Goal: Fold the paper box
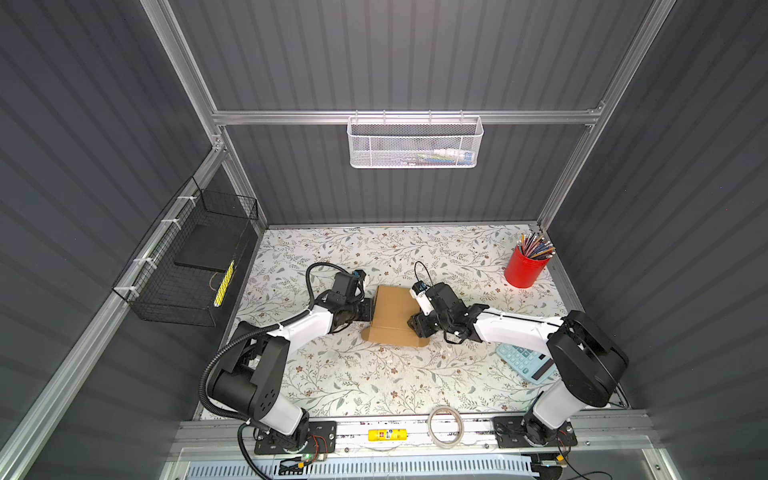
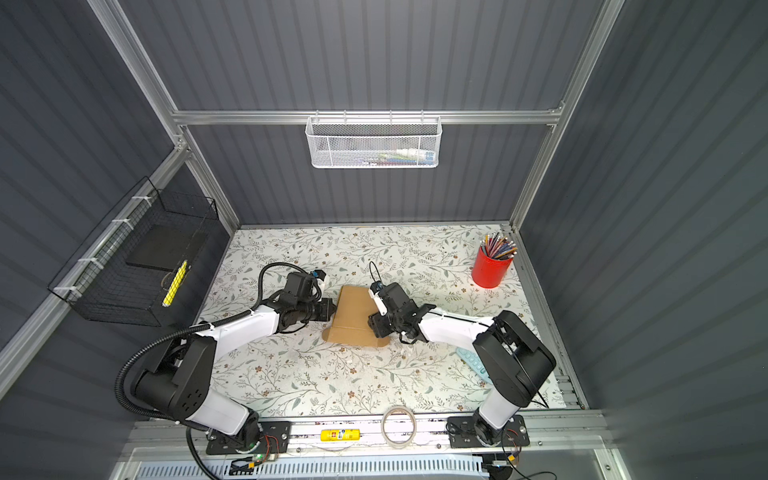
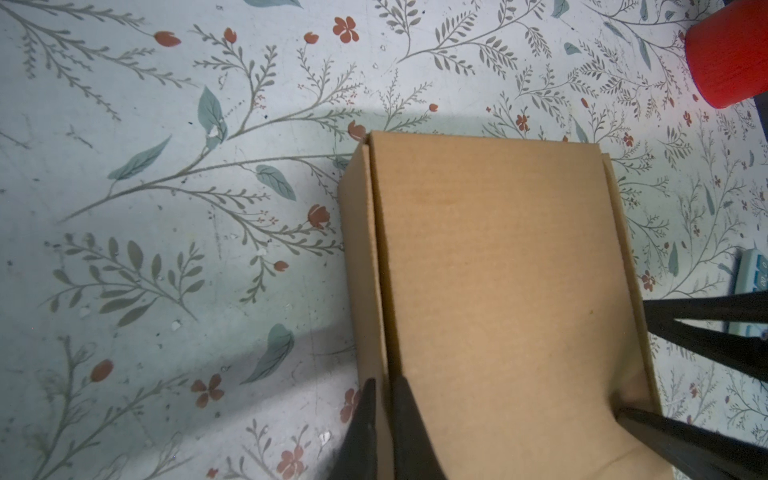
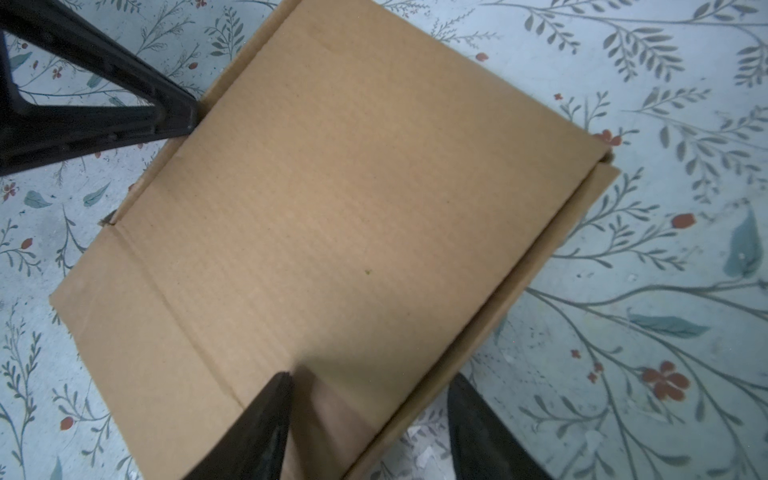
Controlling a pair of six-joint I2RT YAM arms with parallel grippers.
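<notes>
Though both top views set the paper box [image 1: 395, 311] near the middle of the floral table [image 1: 374, 386], between the two arms, the wrists cover the fingertips there, so the grips read only from the wrist cameras. In the left wrist view the left gripper [image 3: 382, 388] has its two black fingers [image 3: 405, 419] drawn nearly together over the box's left side wall, pinching that thin cardboard edge; their bases run off the frame. In the right wrist view the right gripper [image 4: 372, 376] stands with jaws apart, straddling the box's right edge. One finger is over the lowered lid (whether it touches is too blurred to tell), and the other hangs outside the wall above the table, clamping nothing. The lid hides the box's inside, and a strip with rounded tabs sticks out at the near edge. A pale blue calculator [image 1: 524, 362] is half covered by the right arm. A red cup [image 1: 523, 272] of pencils [image 1: 536, 247] stands well apart near the far right corner.
</notes>
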